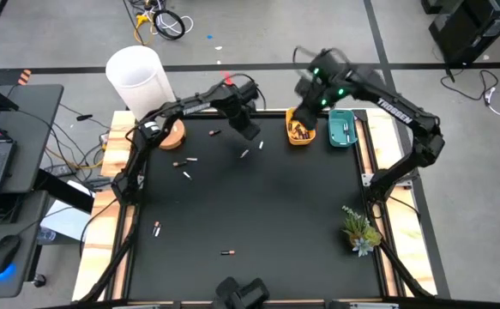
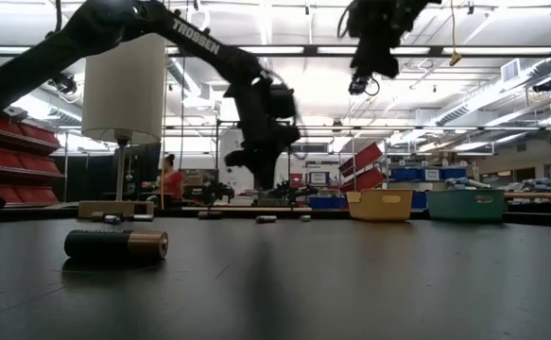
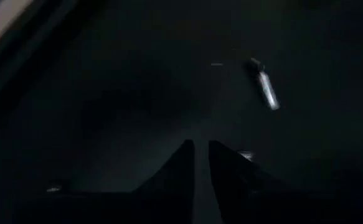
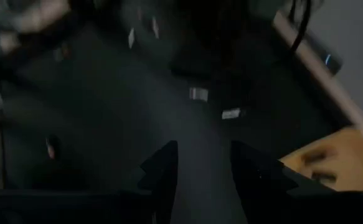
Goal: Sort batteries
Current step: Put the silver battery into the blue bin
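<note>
High view showed batteries point(image 1: 189, 168) scattered toward nine o'clock; small, rigid, probably slippery, best pinched mid-barrel. Left gripper point(image 3: 200, 149) stood narrowly parted, empty; right gripper point(image 4: 203, 155) moderately open, empty.

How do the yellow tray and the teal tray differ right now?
The yellow tray holds a heap of brownish batteries; the teal tray shows only a few pale ones. The yellow tray lies partly under the right gripper; the teal tray sits clear beside it, nearer the table's right edge. Both are small open bins at the far edge.
</note>
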Controlling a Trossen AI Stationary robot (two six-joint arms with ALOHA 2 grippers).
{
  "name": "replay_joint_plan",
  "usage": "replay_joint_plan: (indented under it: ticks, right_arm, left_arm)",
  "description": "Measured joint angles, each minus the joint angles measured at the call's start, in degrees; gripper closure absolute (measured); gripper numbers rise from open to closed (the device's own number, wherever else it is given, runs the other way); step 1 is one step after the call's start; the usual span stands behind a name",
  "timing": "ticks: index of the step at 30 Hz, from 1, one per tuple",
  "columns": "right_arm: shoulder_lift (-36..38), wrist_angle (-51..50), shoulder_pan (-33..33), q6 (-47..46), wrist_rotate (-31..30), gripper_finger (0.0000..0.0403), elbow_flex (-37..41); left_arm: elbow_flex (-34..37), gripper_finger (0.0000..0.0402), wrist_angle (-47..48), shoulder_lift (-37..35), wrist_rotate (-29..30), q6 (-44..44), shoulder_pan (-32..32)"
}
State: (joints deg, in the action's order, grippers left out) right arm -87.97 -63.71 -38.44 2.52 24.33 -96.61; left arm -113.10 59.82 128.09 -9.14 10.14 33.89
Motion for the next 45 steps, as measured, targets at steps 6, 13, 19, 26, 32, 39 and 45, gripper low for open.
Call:
replay_joint_plan:
  ticks: [6,13,19,26,32,39,45]
  right_arm:
    - [2.9,5.0,2.6,-3.4,-0.1,0.0247,14.4]
    - [8.9,16.4,2.3,-15.4,0.2,0.0247,33.8]
    - [11.5,21.9,3.6,-24.5,-0.7,0.0247,45.5]
    - [12.0,32.2,5.7,-35.4,-8.4,0.0243,53.9]
    - [12.0,34.9,5.8,-41.2,-13.6,0.0221,57.0]
    - [12.0,33.8,6.2,-48.1,-16.9,0.0185,58.0]
    - [12.0,32.1,6.6,-53.8,-21.9,0.0174,58.3]
  left_arm:
    - [-1.8,0.0324,-2.1,-0.1,3.5,-3.2,-5.8]
    - [-2.0,0.0322,-4.6,-0.7,4.6,-5.1,-11.0]
    - [-2.0,0.0324,-8.6,-4.7,7.0,-7.5,-12.4]
    - [-2.0,0.0342,-10.0,-9.4,10.1,-11.4,-12.5]
    - [-2.0,0.0354,-10.2,-10.8,10.0,-14.5,-13.1]
    - [0.4,0.0361,-17.1,-12.0,6.7,-17.8,-16.8]
    - [10.1,0.0374,-28.4,-18.8,7.0,-16.8,-20.1]
